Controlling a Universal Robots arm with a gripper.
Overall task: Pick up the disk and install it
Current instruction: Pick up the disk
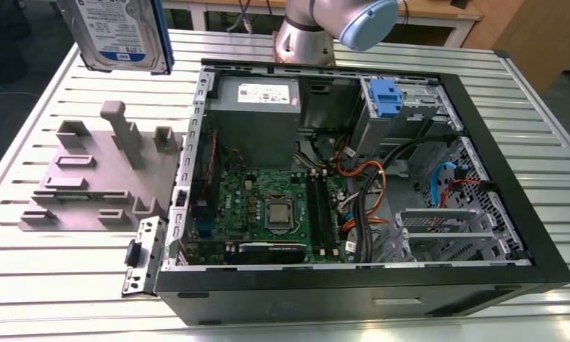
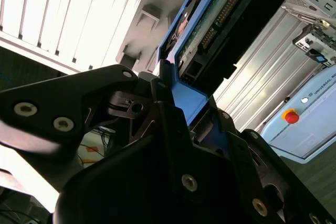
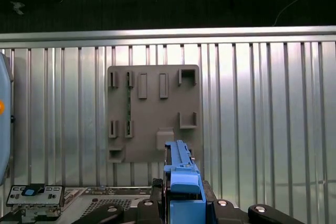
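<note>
The disk [image 1: 119,32], a silver drive with a white-and-blue label and a blue side frame, hangs high above the table at the exterior view's left, over the grey holder plate [image 1: 85,178]. In the second wrist view my gripper [image 2: 191,114] is shut on the disk [image 2: 210,19], with black fingers [image 2: 163,108] on either side of its blue frame and its green circuit board showing. In the first wrist view the disk [image 3: 181,174] is edge-on in the gripper [image 3: 181,205], above the holder plate [image 3: 152,114].
An open computer case [image 1: 537,249] lies on the slatted metal table [image 1: 66,285], with motherboard, cables and a blue bracket [image 1: 385,96] in the drive bay. The arm's base [image 1: 309,35] stands behind the case. The holder plate has upright posts [image 1: 123,132].
</note>
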